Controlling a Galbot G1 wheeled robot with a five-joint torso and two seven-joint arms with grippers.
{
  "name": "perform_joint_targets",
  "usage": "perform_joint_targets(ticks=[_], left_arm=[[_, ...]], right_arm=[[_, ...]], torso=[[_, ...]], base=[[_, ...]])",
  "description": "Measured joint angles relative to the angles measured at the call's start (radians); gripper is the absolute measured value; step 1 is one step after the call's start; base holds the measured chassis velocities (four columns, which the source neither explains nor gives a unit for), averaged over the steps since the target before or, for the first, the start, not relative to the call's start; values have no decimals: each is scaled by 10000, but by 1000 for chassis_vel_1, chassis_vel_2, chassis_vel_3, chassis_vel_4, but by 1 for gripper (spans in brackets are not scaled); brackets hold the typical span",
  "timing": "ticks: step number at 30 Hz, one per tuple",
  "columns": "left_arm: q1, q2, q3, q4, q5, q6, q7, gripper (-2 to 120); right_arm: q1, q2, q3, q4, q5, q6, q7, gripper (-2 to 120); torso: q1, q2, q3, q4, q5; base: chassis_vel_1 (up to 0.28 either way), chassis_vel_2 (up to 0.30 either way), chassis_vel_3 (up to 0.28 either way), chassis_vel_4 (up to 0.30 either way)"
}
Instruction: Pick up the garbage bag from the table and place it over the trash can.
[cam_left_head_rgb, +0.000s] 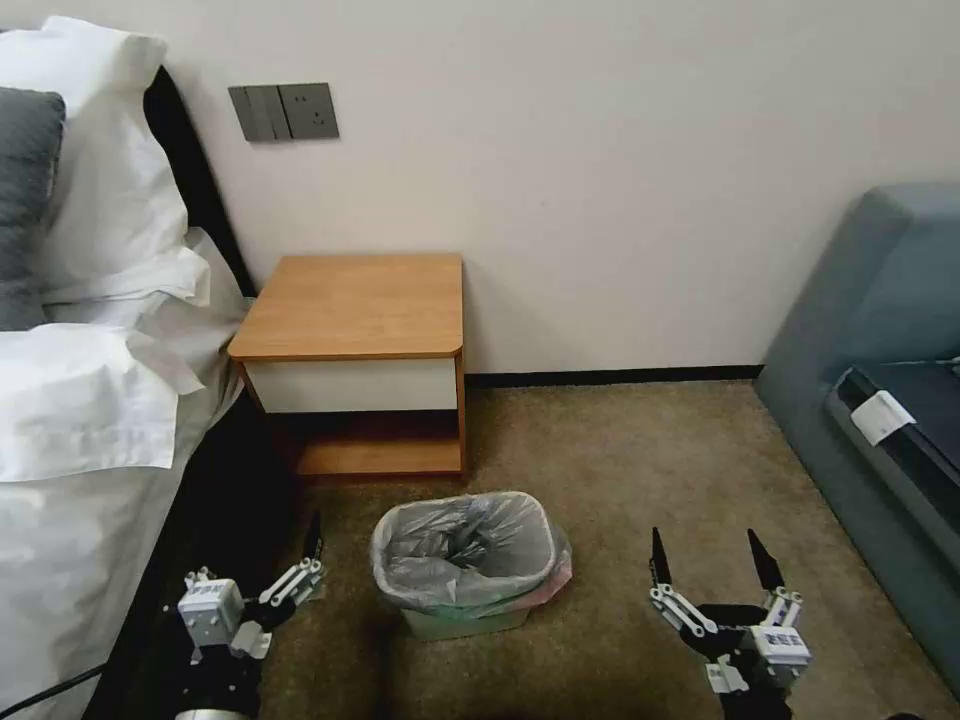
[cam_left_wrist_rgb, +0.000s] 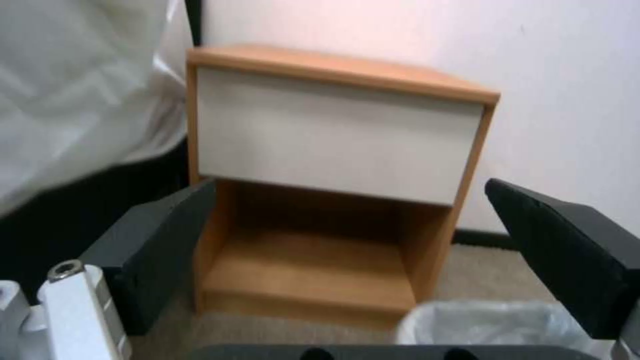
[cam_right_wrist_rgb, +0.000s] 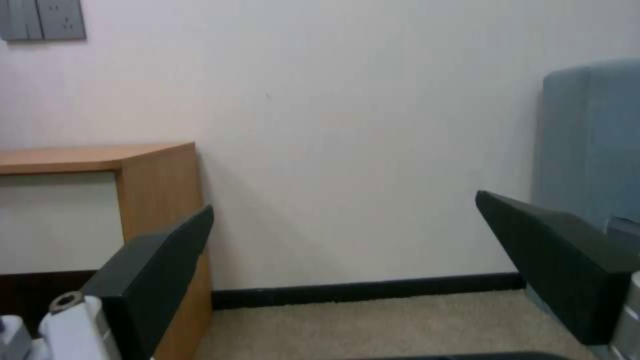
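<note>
Garbage bag (cam_left_head_rgb: 468, 548) was seen already draped over the trash can (cam_left_head_rgb: 462, 622), just in front of the bare-topped nightstand (cam_left_head_rgb: 355, 305); little seemed left. Left gripper (cam_left_head_rgb: 300, 565) and right gripper (cam_left_head_rgb: 712, 562) were held spread and empty, flanking the bin.

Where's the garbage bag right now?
In the head view the bag already lines the trash can on the carpet, just in front of the table, between the left gripper and right gripper.
</note>
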Motion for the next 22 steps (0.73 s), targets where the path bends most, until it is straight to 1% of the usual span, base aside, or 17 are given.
perform_joint_targets(ticks=[22], left_arm=[[-17,-21,85,65,74,24,-52,100]], right_arm=[[31,-24,-10,51,19,-74,-5,100]], torso=[[0,0,1,-1,1]], base=[[0,0,0,0]])
